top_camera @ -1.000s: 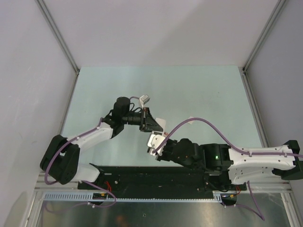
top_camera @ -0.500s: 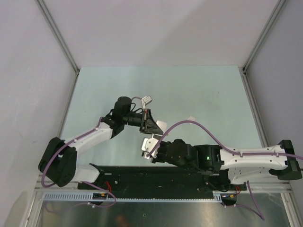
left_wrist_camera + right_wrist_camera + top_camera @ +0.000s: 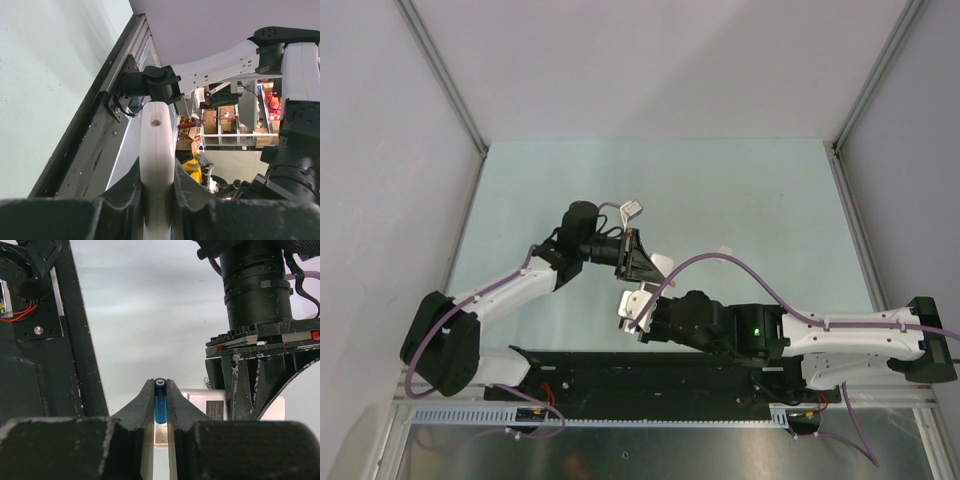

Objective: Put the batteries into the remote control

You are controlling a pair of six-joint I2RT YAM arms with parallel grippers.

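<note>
My left gripper (image 3: 638, 258) is shut on the white remote control (image 3: 658, 265) and holds it off the table. In the left wrist view the remote control (image 3: 157, 145) stands edge-on, clamped between the two black fingers of the left gripper (image 3: 157, 166). My right gripper (image 3: 632, 306) hovers just in front of and below it. In the right wrist view the right gripper (image 3: 160, 384) is shut on a blue battery (image 3: 160, 402), whose metal end points forward. The remote control's white labelled back (image 3: 200, 407) lies right behind and beside that battery. No other batteries are in view.
The black base rail (image 3: 620, 375) runs along the table's near edge, close under the right arm. A purple cable (image 3: 720, 256) loops above the right wrist. A small white scrap (image 3: 724, 249) lies on the pale green table. Grey walls close in both sides.
The right arm has shifted slightly left with the blue battery. The left gripper and remote have barely moved.
</note>
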